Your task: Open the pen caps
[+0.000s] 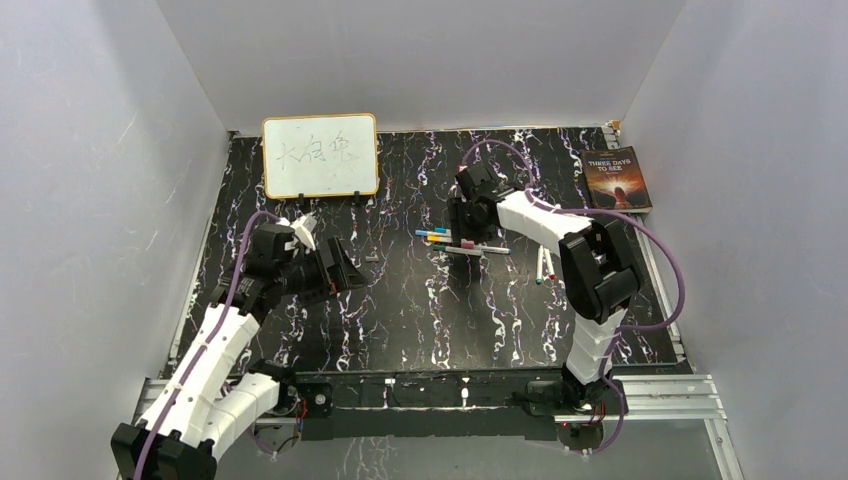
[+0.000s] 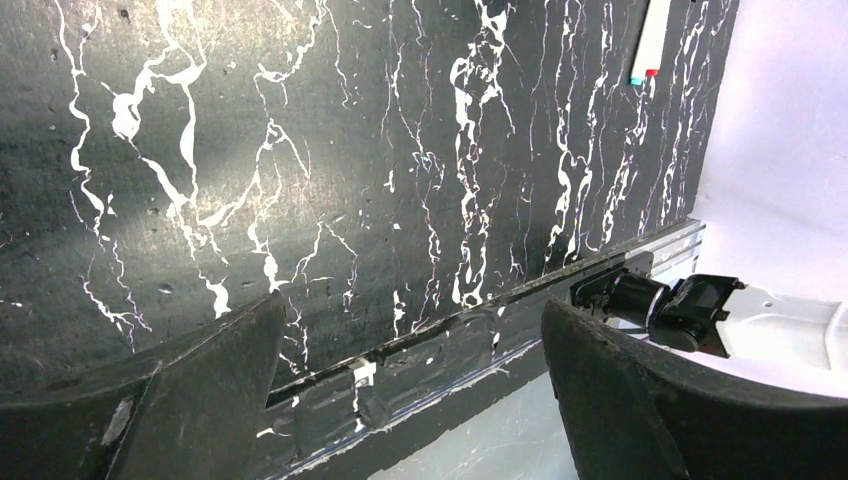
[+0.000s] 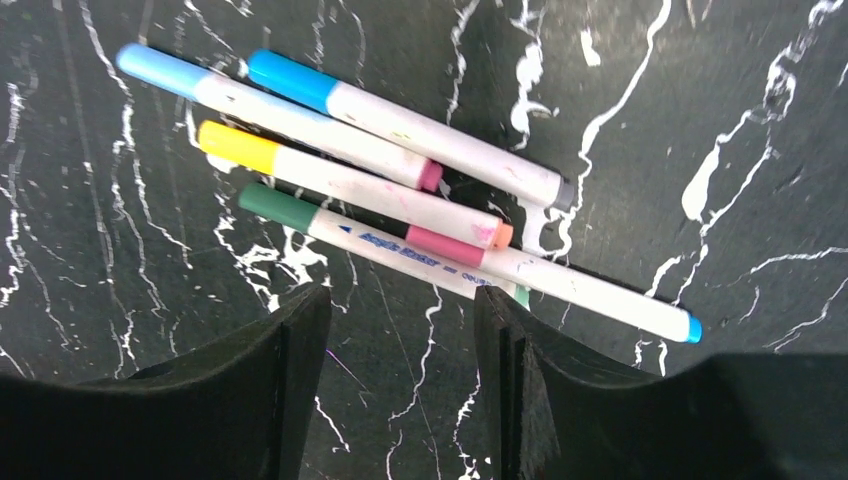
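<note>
1. From the top external view, a black, white-veined marble-pattern table [image 1: 420, 320] is carrying a cluster of slim white-barrelled pens [image 1: 455, 242] near its middle. Two more of them are lying just beside the right arm. The right gripper [image 1: 465, 228] is hovering over the cluster, while the left gripper [image 1: 345, 270] is hanging well apart from it on the left. A wood-framed whiteboard [image 1: 320, 155] is standing at the far edge, and a dark paperback book [image 1: 615, 178] is lying in the far right corner.
2. From the left wrist, the left gripper [image 2: 410, 350] is holding its black fingers [image 2: 200, 390] spread wide with nothing between them. Two white pens are showing at the top edge.
3. From the right wrist, the right gripper [image 3: 400, 370] is keeping its jaws parted and empty, with the five pens [image 3: 400, 190] lying just ahead. Short coloured plastic pen caps [image 3: 290, 80] in light blue, blue, yellow and green are sitting on the barrels' left ends.
</note>
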